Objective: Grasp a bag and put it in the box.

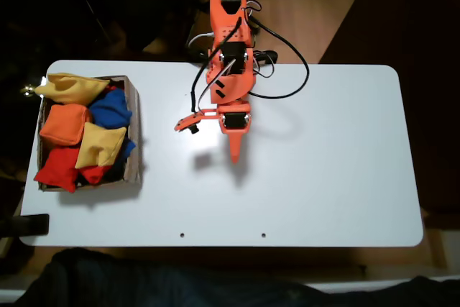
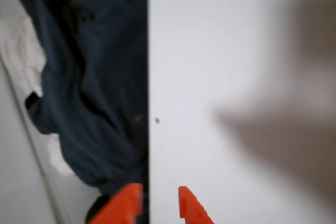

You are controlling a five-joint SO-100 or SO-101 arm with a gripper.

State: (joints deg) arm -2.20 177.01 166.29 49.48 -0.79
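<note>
Gripper (image 1: 231, 150) is seen in the fixed view over the bare middle of the white tabletop (image 1: 323, 177), empty, well apart from the box (image 1: 134, 134); its spread cannot be told there. The box stands at the left end of the tabletop. The bag (image 1: 100, 144) lies inside it, amid an orange bag (image 1: 65, 124), a blue bag (image 1: 111, 108), red bags (image 1: 59, 167) and a paler yellow bag (image 1: 70, 88).

Wrist view: gripper (image 2: 157, 203) fingertips are recorded slightly apart, nothing between them, over the tabletop (image 2: 236, 51) edge beside dark cloth (image 2: 94, 87).
</note>
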